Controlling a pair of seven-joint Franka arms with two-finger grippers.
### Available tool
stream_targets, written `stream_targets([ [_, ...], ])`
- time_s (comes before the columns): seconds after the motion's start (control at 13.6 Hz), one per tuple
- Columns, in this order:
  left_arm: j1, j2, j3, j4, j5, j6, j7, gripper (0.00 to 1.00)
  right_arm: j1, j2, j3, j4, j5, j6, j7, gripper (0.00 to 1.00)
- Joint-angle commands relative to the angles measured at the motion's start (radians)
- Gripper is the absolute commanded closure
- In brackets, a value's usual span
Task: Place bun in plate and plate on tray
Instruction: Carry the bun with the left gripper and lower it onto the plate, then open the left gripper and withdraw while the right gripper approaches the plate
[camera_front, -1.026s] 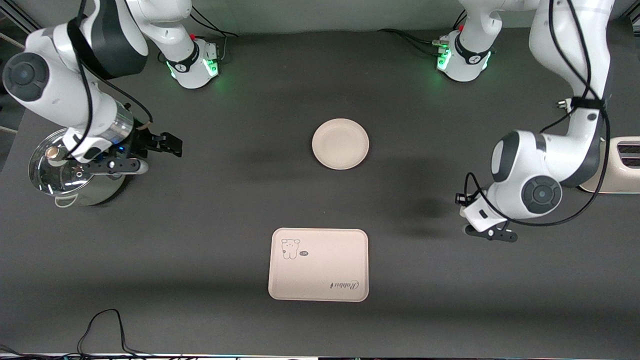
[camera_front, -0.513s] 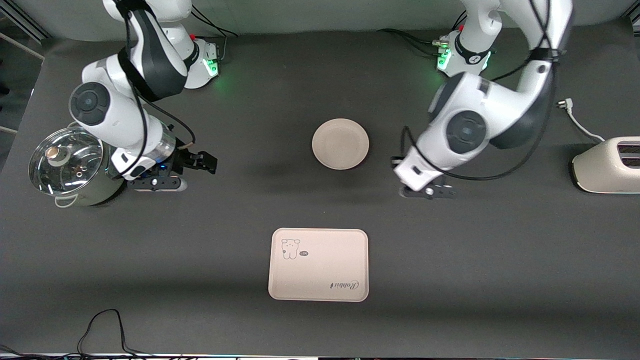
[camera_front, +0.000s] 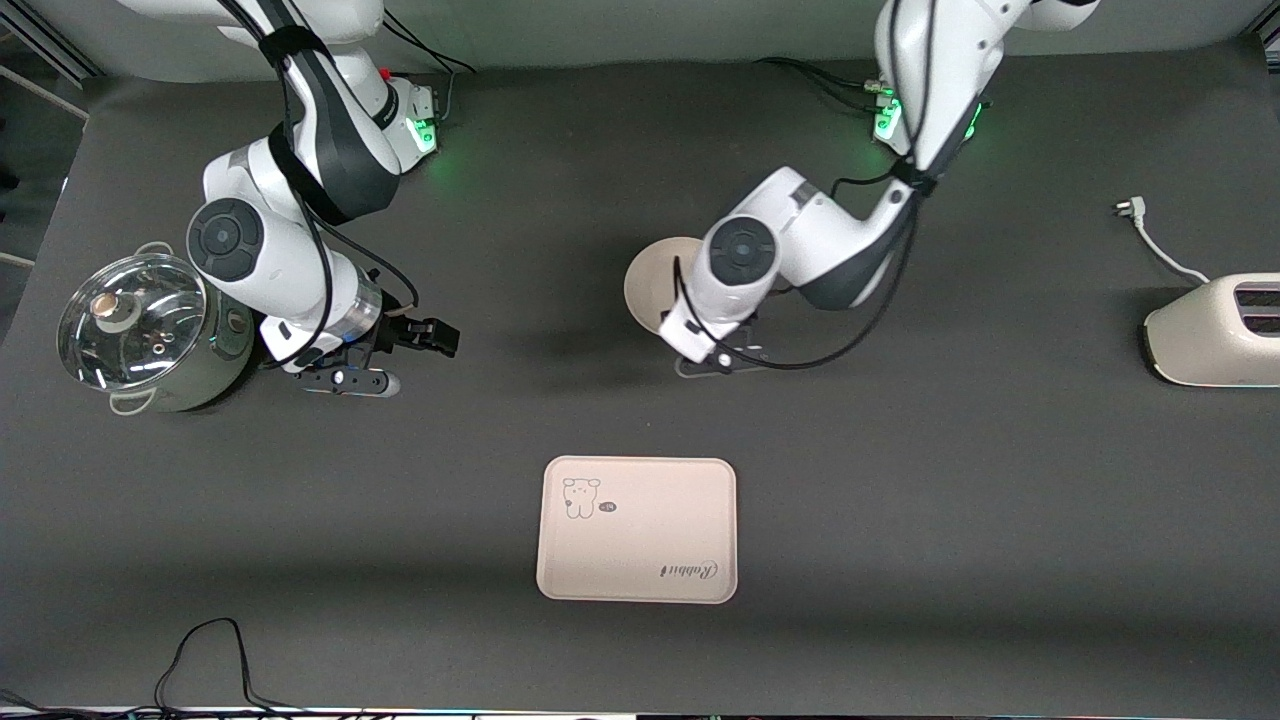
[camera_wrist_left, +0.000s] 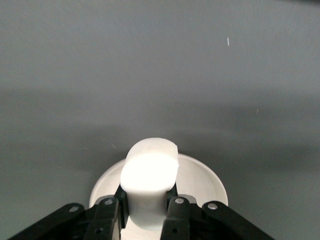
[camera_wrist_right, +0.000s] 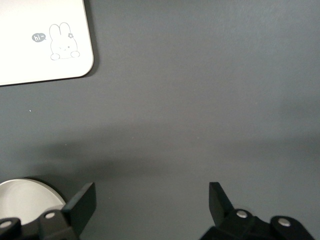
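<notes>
My left gripper (camera_front: 722, 358) is shut on the bun (camera_wrist_left: 150, 170), a small white half-round piece. It holds the bun well above the plate (camera_wrist_left: 205, 182), over the edge nearer the front camera. In the front view the left arm covers most of the plate (camera_front: 645, 280), and the bun is hidden there. The tray (camera_front: 640, 560) with the rabbit drawing lies nearer the front camera than the plate. My right gripper (camera_front: 440, 338) is open and empty above bare table, between the pot and the plate. In the right wrist view the right gripper (camera_wrist_right: 151, 197) shows wide open, with a tray corner (camera_wrist_right: 30, 45) and the plate's rim (camera_wrist_right: 25, 200).
A steel pot with a glass lid (camera_front: 140, 330) stands at the right arm's end of the table. A cream toaster (camera_front: 1215, 330) and its loose plug (camera_front: 1135, 210) are at the left arm's end. A black cable (camera_front: 210, 650) loops at the front edge.
My left arm has swung from beside the toaster to over the plate, carrying the bun. My right gripper has moved from the pot toward the middle of the table, still open.
</notes>
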Motion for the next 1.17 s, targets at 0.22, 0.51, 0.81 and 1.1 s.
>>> stream_targets([
  [0.22,-0.110,-0.022,0.012,-0.195,0.028,0.181,-0.103,0.67,0.001,0.035,0.005,0.018,0.027,0.031,0.028,0.00],
  [0.51,-0.138,-0.019,0.012,-0.227,0.028,0.195,-0.114,0.63,0.004,0.035,0.003,0.024,0.025,0.051,0.021,0.00],
  [0.81,-0.138,-0.024,0.012,-0.227,0.028,0.197,-0.153,0.00,0.019,0.036,0.005,0.023,0.027,0.054,0.029,0.00],
  [1.1,-0.094,-0.068,0.024,-0.201,0.028,0.166,-0.142,0.00,0.043,0.088,0.003,0.027,0.033,0.140,0.044,0.00],
])
